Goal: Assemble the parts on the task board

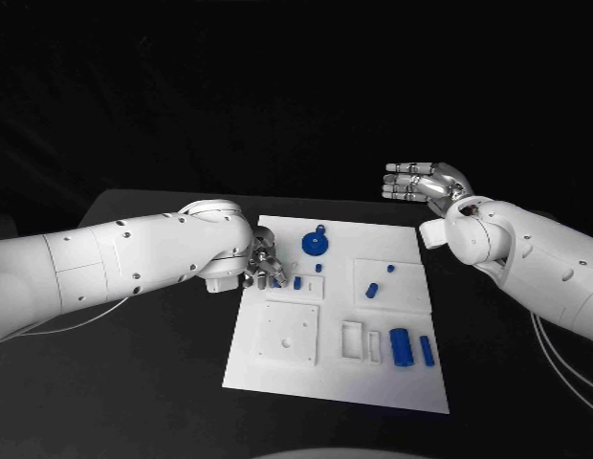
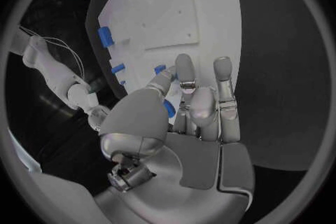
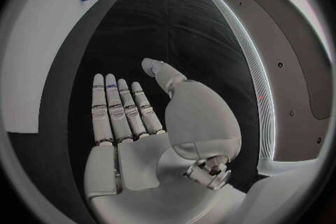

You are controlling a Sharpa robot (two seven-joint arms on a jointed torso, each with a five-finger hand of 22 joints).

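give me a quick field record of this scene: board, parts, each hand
board: white task board lying flat on the black table
parts: blue round gear at the far end; two long blue pieces at the near right; small blue pieces between them
left hand: left hand at the board's left edge, fingers on a small blue piece
right hand: right hand raised beyond the board's far right corner, holding nothing, fingers straight

A flat white plastic task board [image 1: 286, 368] lies on the matte black table [image 1: 145, 402], carrying small bright blue plastic parts [image 1: 402, 346].
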